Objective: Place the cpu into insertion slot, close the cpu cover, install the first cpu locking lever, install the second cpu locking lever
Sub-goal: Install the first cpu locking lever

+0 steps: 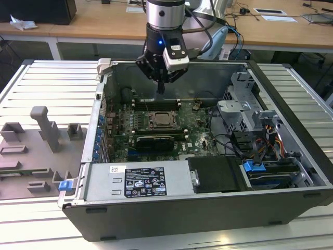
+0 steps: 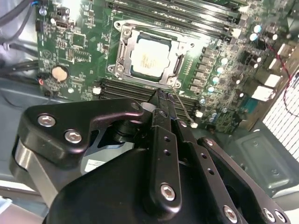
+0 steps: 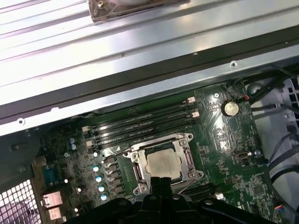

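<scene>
The cpu [image 2: 150, 58] [image 3: 162, 163], a flat square chip with a dull silver-beige top, lies in the insertion slot [image 1: 162, 121] on the green board. The cpu cover [image 2: 184, 49] [image 3: 189, 161], a thin silvery frame, lies flat around it with the chip showing through its window. A thin wire lever [image 2: 183, 108] slants away from one corner of the socket. My gripper [image 1: 161, 89] [image 2: 161, 94] hangs above the board just behind the socket. It is shut with nothing between its fingertips, and in both wrist views its tips are near the socket's edge.
The open computer case [image 1: 104, 94] walls in the board on all sides. Black memory slots [image 3: 140, 122] run beside the socket, and a long black card [image 1: 154, 141] lies in front of it. Drive cages and cables [image 1: 250, 130] fill the exterior view's right. Grey fixtures [image 1: 47, 130] stand outside at its left.
</scene>
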Controlling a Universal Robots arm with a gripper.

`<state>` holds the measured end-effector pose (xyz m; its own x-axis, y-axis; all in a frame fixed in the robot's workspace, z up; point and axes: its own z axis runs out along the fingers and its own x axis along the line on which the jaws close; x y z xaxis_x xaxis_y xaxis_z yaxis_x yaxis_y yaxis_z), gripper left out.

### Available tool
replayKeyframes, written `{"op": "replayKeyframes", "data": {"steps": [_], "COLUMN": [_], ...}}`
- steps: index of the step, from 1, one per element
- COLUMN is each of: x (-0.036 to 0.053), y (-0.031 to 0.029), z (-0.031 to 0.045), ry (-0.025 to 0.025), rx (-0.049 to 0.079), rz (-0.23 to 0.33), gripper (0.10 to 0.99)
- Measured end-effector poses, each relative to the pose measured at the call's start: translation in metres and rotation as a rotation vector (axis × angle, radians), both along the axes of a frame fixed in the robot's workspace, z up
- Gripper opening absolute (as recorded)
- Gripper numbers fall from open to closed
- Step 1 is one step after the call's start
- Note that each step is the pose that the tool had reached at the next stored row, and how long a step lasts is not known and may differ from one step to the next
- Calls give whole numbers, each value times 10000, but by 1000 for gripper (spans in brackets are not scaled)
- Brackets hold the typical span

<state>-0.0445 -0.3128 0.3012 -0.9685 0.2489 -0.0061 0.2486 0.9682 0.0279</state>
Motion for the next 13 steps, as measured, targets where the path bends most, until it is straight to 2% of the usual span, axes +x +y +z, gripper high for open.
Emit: {"op": "replayKeyframes", "data": {"steps": [4,8,13], "x": [0,-1,-6], "y": [2,-2,-9], "z": [-3,-7,-9], "ry": [0,-3,-8], "rx": [-13,-18,-30], "rz": [305,922,1273], "gripper": [106,106,106]}}
